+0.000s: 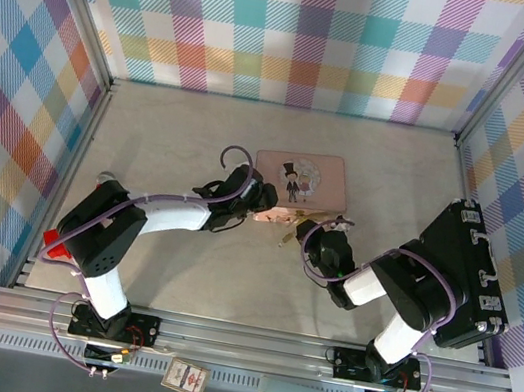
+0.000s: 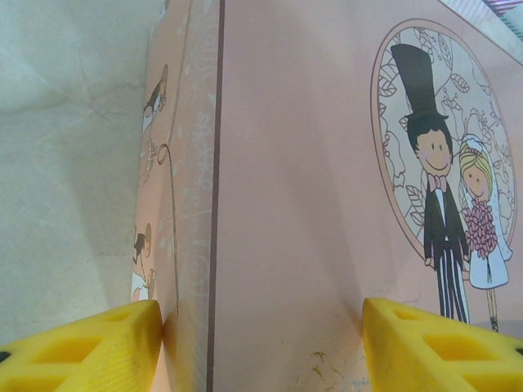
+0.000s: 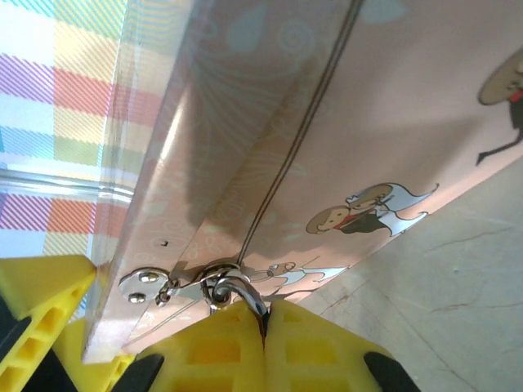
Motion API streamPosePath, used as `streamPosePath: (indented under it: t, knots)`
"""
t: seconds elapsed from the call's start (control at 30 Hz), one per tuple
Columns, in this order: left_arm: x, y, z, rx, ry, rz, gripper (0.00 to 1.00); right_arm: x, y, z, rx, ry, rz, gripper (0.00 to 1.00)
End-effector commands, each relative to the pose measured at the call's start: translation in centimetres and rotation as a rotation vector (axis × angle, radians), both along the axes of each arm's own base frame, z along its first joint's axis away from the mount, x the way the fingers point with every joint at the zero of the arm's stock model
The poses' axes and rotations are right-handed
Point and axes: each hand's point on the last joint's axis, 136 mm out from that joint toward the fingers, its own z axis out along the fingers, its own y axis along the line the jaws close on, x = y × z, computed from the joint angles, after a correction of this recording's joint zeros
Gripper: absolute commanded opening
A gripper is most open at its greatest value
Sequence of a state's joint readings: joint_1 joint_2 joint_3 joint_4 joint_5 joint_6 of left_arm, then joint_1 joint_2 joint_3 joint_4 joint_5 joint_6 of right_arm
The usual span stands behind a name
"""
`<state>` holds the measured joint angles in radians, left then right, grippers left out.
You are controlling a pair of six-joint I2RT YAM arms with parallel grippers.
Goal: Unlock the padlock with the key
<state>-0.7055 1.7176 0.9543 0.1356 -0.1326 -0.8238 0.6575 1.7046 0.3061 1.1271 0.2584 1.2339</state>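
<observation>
Yellow fingers [image 3: 323,355] of the right gripper [image 3: 265,331] sit right up at the lens in its wrist view. They're pressed tight together, with a thin silvery shackle [image 3: 243,292] poking out from between them. So it's pinching the padlock [image 1: 288,224] by its shackle. That shackle hooks through the little ring of the hasp [image 3: 176,282] on the edge of the pink tin [image 3: 343,122]. That puts the lock on the tin's near edge, between the two arms when you look from overhead.

The left gripper [image 2: 261,347] has its jaws spread wide. One fingertip [image 2: 82,351] is against the tin's side wall and the other is over the lid with the cartoon couple [image 2: 449,212]. My read is it's just steadying the tin.

As for the key, honestly I can't spot it anywhere. It might be buried between the right pads, but it's too small to say.

Progress-wise I'd call this early. The lock is grabbed and the tin is braced, but the shackle runs through the ring. As far as I can judge, getting the key in, turning it and popping the shackle are all left to do.
</observation>
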Motion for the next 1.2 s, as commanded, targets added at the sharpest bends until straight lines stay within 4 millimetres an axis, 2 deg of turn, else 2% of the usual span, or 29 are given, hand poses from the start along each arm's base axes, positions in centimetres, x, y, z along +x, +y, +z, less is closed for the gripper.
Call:
streamPosePath:
  t: [0.0,0.43,0.63,0.77,1.03,1.17]
  knots:
    - [-3.8,1.9,-5.3,0.114,0.174,0.010,0.63,1.2,-2.4,1.1,0.037,-0.038,-0.148,0.00]
    - [-3.9,1.4,-5.5,0.093,0.185,0.031,0.63,1.4,-5.1,1.5,0.086,-0.031,-0.315,0.00]
    - [-3.8,0.9,-5.5,0.092,0.188,0.026,0.63,1.7,-5.8,2.1,0.085,-0.034,-0.361,0.00]
    - [-3.5,0.9,-5.5,0.094,0.185,0.030,0.63,1.2,-6.9,1.2,0.057,0.004,-0.407,0.00]
    - [-3.4,0.6,-5.6,0.093,0.190,0.029,0.63,1.1,-7.7,-0.1,0.001,0.052,-0.392,0.00]
    - [-3.3,0.5,-5.7,0.091,0.193,0.027,0.63,0.7,-8.4,-0.9,0.027,0.069,-0.396,0.00]
